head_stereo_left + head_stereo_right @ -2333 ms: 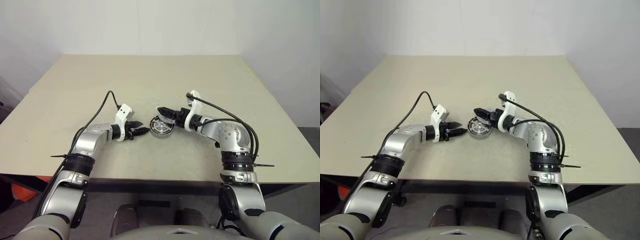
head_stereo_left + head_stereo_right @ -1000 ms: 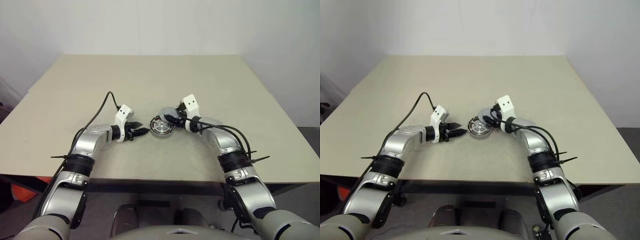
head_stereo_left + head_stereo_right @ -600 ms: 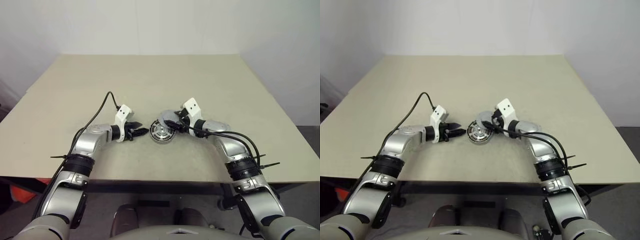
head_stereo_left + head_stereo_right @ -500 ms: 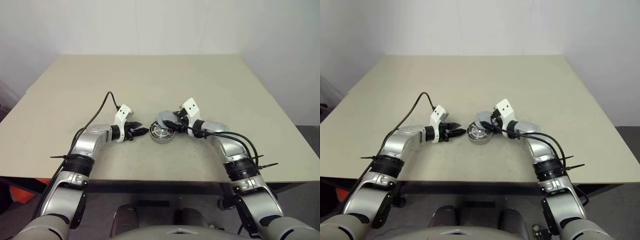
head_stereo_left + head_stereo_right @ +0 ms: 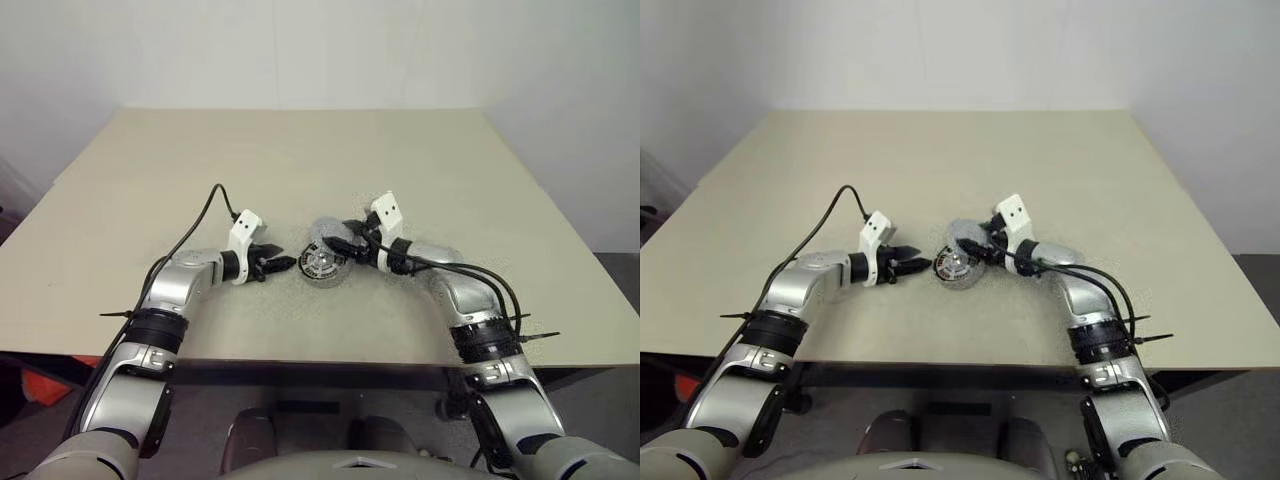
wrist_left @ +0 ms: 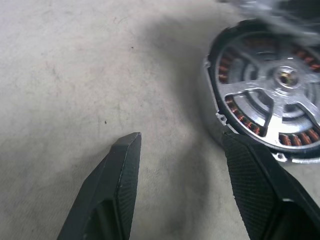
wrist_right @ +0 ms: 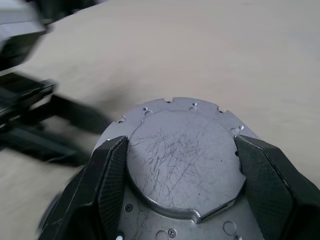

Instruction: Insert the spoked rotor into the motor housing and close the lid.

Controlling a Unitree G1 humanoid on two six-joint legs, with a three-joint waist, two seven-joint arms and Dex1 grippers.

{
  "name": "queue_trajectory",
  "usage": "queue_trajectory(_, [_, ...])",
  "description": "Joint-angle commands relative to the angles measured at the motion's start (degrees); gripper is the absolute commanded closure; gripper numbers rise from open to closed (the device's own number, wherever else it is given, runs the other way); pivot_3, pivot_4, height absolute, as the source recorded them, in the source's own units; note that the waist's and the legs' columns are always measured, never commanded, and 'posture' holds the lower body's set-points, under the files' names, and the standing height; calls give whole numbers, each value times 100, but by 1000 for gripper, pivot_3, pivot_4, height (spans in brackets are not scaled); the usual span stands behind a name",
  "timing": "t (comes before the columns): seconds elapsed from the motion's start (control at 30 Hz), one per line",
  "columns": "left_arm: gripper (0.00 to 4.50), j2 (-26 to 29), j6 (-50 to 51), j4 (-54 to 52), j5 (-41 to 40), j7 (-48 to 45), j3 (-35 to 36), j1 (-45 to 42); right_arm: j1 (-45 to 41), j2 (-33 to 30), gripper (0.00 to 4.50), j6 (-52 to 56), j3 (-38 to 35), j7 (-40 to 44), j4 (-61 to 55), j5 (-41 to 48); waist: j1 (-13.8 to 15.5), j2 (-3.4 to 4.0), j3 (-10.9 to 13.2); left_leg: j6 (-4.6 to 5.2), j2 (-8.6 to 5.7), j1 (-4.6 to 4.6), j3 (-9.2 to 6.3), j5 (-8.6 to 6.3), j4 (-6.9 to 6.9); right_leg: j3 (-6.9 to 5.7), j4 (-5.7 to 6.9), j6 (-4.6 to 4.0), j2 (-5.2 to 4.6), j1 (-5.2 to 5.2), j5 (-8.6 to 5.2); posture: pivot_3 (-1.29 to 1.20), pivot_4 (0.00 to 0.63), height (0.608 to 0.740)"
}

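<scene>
**Lid held over housing at table centre**

Eye views: One housing point(image 5: 322, 266) is seen lying flat, face up, near mid-table. One lid point(image 5: 328, 234) is held just beyond it, at its 1 o'clock, tilted, by the right gripper point(image 5: 343, 240). The left gripper point(image 5: 283, 265) sits at the housing's 9 o'clock. Bare table point(image 5: 300, 160) lies all around.

Left wrist view: The fingers point(image 6: 122, 172) are spread apart, empty; one rotor point(image 6: 280, 97) is seated in the windings.

Right wrist view: The lid's raised round centre is clamped between both fingers point(image 7: 107, 175).
</scene>
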Motion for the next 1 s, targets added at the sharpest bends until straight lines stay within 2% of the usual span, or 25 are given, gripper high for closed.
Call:
queue_trajectory(0.03, [1769, 22, -10, -192, -39, -13, 87, -31, 101, -70, 1558, -78, 77, 349, -463, 230, 0, 0, 0, 0, 0, 0, 0, 0, 0, 0, 0, 0, 0, 0, 0, 0, 0, 740])
queue_trajectory(0.63, [1769, 77, -11, -135, -4, -78, 63, -77, 385, -441, 1558, -599, 456, 919, -635, 20, 0, 0, 0, 3, 4, 1, 1, -1, 7, 0, 1, 0, 0, 2, 0, 0, 0, 740])
queue_trajectory(1.0, [1769, 78, -10, -144, 0, -82, 50, -70, 409, -584, 1558, -948, 722, 989, -598, -320, -1, 0, 0, 3, 4, 1, 1, -1, 9, 0, 2, 0, 0, 3, 0, 0, 0, 740])
